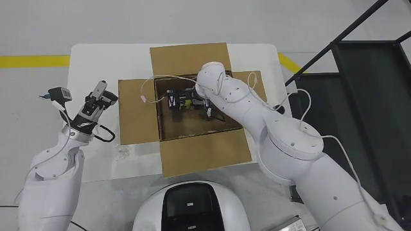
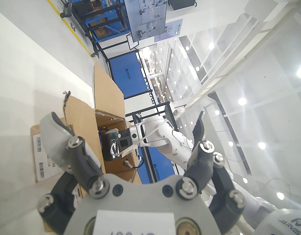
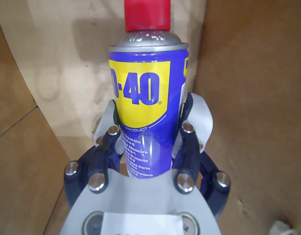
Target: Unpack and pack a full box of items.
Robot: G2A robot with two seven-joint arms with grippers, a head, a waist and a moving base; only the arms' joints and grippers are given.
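Top: my right arm (image 1: 257, 112) sits in the box (image 1: 190, 58), middle of the table (image 1: 96, 64) | Left wrist: left gripper (image 2: 126, 128) spread, empty, beside the box | Right wrist: right gripper (image 3: 150, 113) clamps the spray can (image 3: 143, 74) inside the box | Unpacking, I judge; next, lift clear of the walls

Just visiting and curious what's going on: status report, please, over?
Right gripper shut on spray can, inside cardboard box. Left gripper open, empty, over table beside box. Box walls close by can; no other obstacle seen.
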